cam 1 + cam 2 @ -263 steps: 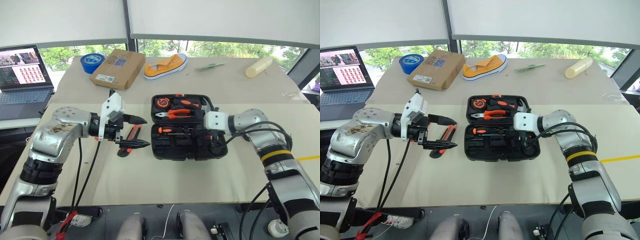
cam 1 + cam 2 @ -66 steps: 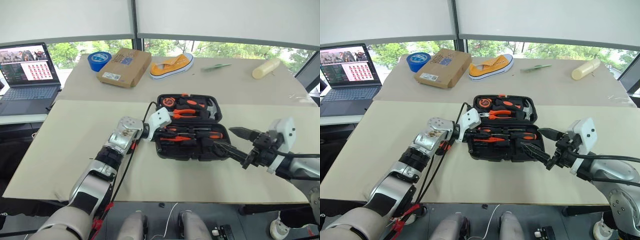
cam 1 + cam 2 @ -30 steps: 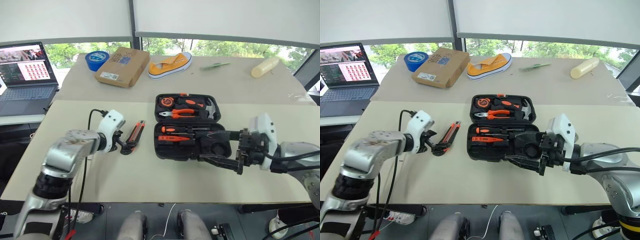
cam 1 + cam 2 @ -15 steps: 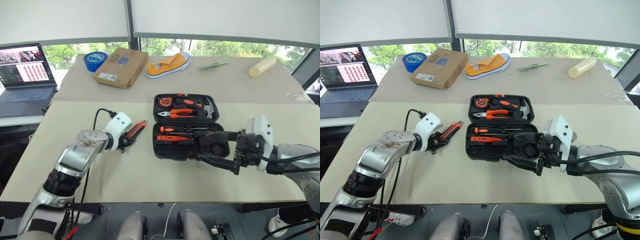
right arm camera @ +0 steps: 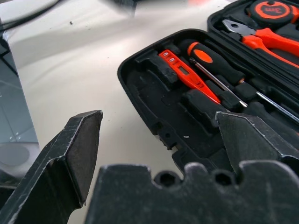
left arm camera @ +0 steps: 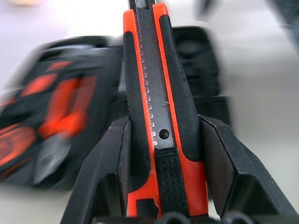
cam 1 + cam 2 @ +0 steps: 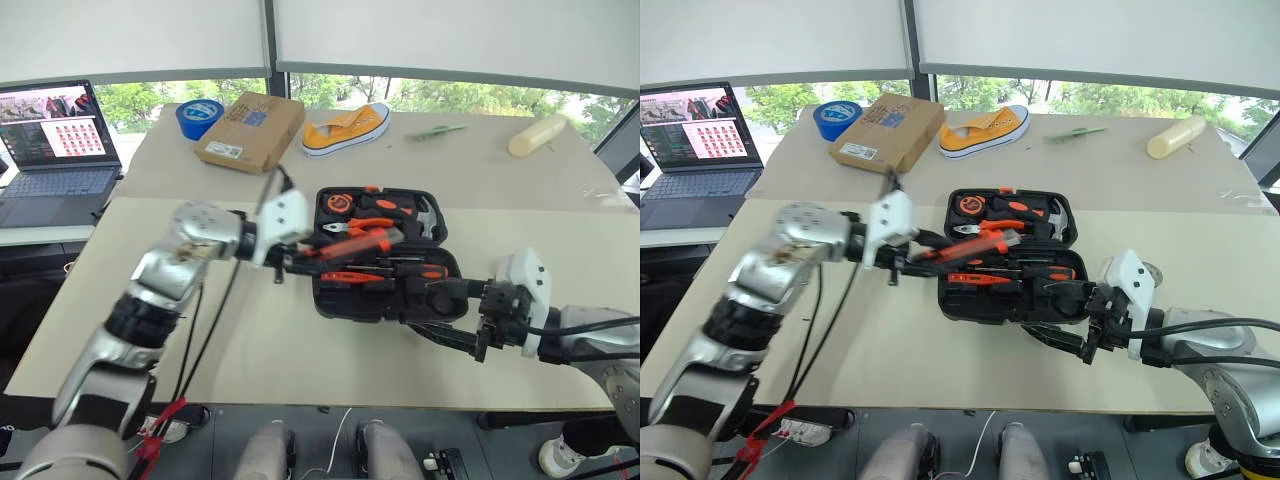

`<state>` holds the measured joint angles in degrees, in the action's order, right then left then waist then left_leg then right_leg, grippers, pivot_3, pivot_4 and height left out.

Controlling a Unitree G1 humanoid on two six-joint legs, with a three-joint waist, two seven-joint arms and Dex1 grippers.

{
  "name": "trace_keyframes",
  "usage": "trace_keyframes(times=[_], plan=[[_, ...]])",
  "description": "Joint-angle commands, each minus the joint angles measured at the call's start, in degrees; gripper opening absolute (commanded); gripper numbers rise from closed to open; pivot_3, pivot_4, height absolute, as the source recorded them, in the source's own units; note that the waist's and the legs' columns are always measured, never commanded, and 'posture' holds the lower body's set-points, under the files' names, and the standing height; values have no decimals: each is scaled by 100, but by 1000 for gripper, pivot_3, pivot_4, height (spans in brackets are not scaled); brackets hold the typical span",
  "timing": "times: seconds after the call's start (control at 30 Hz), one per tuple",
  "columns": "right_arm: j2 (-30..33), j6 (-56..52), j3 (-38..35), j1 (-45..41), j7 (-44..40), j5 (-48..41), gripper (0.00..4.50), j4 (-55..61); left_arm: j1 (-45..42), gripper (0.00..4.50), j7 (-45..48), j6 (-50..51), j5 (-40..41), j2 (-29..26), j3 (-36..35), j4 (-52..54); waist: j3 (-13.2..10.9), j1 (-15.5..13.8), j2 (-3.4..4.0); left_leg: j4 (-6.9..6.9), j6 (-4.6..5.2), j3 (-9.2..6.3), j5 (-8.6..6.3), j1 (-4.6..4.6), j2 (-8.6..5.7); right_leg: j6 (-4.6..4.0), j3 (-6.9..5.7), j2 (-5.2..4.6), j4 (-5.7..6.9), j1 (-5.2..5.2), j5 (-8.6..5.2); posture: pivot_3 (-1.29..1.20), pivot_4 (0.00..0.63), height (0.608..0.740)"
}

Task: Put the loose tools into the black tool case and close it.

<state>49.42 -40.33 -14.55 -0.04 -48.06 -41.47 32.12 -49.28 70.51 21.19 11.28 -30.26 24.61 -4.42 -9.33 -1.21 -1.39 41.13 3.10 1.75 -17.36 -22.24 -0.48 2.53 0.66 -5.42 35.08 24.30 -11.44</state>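
The black tool case (image 7: 372,311) lies open at mid-table, its lid at the back. My left gripper (image 7: 300,258) is shut on the orange-and-black utility knife (image 7: 355,240) and holds it in the air over the case's left side. In the left wrist view the knife (image 6: 156,107) stands between both fingers (image 6: 112,163). A slim orange screwdriver (image 5: 187,74) and a black-and-orange one (image 5: 210,58) lie in the front half. My right gripper (image 7: 447,312) is open at the case's near right corner, holding nothing.
Pliers (image 7: 362,224), a hammer and a tape measure sit in the lid. On the far table are a blue tape roll (image 7: 200,117), a cardboard box (image 7: 250,130), a yellow shoe (image 7: 345,130) and a cream cylinder (image 7: 535,135). A laptop (image 7: 50,150) stands far left.
My left gripper closed on the knife lying left of the case, then lifted it up and to the right over the case. The right gripper opened near the case's front.
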Motion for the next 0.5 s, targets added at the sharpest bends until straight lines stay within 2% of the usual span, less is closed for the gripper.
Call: trace_keyframes(times=[0.03, 0.17, 0.5], plan=[[-107, 93, -260, 92, 143, -90, 4500, 250, -360, 1671, 110, -72, -459, 281, 379, -587, 0, 16, 0, 0, 1, -1, 0, 1, 0, 0, 0, 2, 0, -1, 0, 0, 150, 735], [-297, 31, -394, 259, 340, -235, 4500, 366, -471, 1671, 410, 409, -393, 648, 535, -854, 0, 59, 1, -2, 5, 0, -2, -1, 7, 0, 4, 8, 1, 3, 0, 0, 150, 735], [-393, 67, -390, 244, 564, -280, 4500, 359, -580, 1671, 442, 337, -934, 868, 715, -1315, 0, 40, 1, 6, 10, 0, -5, -5, 21, 1, 5, 10, 1, 5, 0, 0, 150, 735]])
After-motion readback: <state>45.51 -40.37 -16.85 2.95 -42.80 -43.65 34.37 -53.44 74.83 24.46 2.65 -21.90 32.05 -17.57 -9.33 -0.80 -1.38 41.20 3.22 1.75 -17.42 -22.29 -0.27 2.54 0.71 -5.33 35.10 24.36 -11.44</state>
